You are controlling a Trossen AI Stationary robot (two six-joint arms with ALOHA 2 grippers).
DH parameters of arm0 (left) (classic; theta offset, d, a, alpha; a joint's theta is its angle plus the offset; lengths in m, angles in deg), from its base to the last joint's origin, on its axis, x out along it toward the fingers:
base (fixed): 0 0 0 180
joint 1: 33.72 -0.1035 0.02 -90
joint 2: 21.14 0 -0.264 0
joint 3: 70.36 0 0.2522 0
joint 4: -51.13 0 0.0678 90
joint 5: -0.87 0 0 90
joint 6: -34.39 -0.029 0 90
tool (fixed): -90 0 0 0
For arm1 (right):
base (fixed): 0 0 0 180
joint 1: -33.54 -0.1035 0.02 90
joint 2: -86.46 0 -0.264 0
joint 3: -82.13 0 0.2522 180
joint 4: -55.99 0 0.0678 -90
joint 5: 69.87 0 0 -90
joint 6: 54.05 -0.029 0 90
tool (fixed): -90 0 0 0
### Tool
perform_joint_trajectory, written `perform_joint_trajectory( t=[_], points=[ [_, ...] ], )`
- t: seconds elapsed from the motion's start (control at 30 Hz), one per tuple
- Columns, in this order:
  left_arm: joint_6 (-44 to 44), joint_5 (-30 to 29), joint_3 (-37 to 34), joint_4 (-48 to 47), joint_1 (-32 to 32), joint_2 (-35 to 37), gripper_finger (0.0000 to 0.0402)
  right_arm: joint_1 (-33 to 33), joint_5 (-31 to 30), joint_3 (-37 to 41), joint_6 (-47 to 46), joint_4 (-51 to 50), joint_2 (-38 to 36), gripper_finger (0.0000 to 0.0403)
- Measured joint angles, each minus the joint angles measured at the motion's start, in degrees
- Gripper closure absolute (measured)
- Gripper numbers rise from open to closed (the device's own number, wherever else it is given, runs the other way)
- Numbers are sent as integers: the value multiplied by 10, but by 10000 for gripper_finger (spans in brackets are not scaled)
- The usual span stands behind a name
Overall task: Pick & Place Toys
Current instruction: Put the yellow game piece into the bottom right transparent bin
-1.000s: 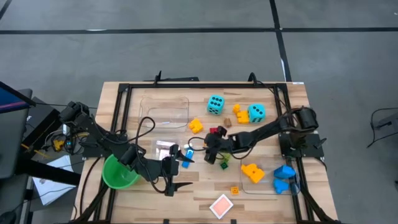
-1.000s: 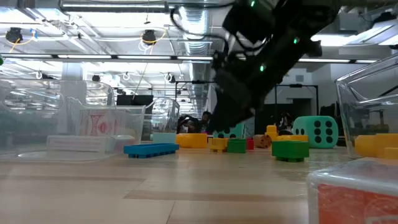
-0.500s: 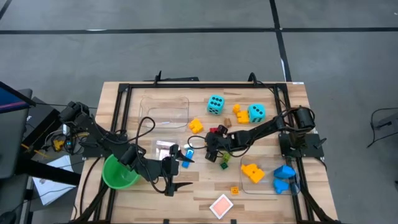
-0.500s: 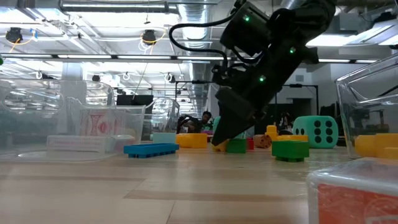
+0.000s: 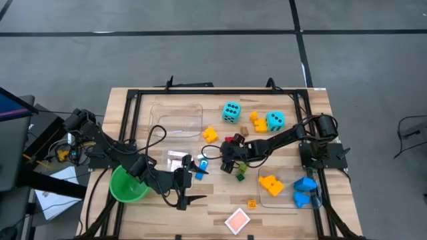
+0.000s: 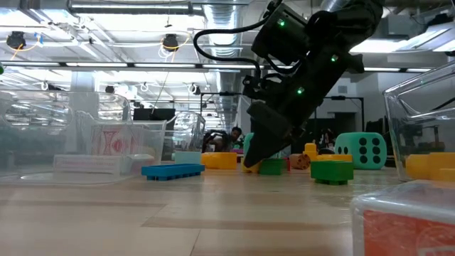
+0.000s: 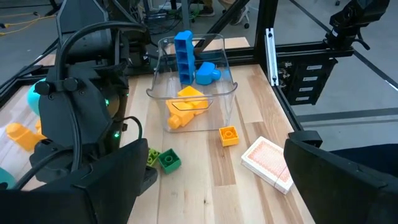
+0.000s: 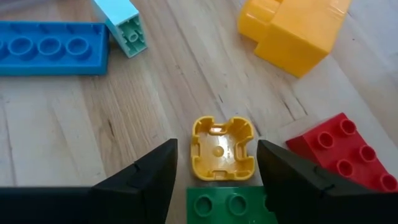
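Observation:
My right gripper point(image 8: 217, 155) is low over the table's middle, tilted down and open. Its fingers point(image 8: 146, 174) stand on either side of a small yellow brick point(image 8: 222, 148), which lies hollow side up on the wood. A green brick point(image 8: 230, 208) and a red brick point(image 8: 329, 149) lie right beside the yellow one. A flat blue brick point(image 8: 53, 48) lies farther off. Two cyan dice point(image 5: 231, 111) point(image 5: 275, 121) sit toward the far edge. A pack of playing cards point(image 5: 237, 220) lies near the front edge. My left gripper point(image 5: 190, 195) hangs open above the front left. My right gripper comes down slanting over the small yellow brick, one finger on each side of it. One fingertip point(image 8: 273, 163) stands right against the brick's side wall point(image 8: 252, 152). I cannot tell whether it touches. The brick rests on the table.
A clear bin point(image 5: 288, 188) at the front right holds yellow and blue bricks. A green cup point(image 5: 127, 185) stands at the front left, and another clear bin point(image 5: 177, 120) at the far left. A large yellow brick point(image 8: 298, 31) lies beyond the gripper. An orange brick point(image 5: 251, 204) lies near the cards.
My right gripper has sunk a little toward the table at the cluster of small bricks, then kept still. The bricks have not moved.

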Motion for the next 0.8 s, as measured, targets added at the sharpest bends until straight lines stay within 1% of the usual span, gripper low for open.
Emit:
perform_joint_trajectory(
  t=[0.17,0.33,0.43,0.63,0.8],
  points=[
    [0,0,0,1,0,0,32,0,21,0,0,0,0,242],
    [0,0,0,1,0,0,32,0,22,0,0,4,-1,294],
    [0,0,0,1,0,0,32,0,22,0,1,4,-1,298],
    [0,0,0,1,0,0,32,0,23,0,5,4,-1,278],
    [0,0,0,1,0,0,32,0,23,0,6,3,-1,284]
  ],
)
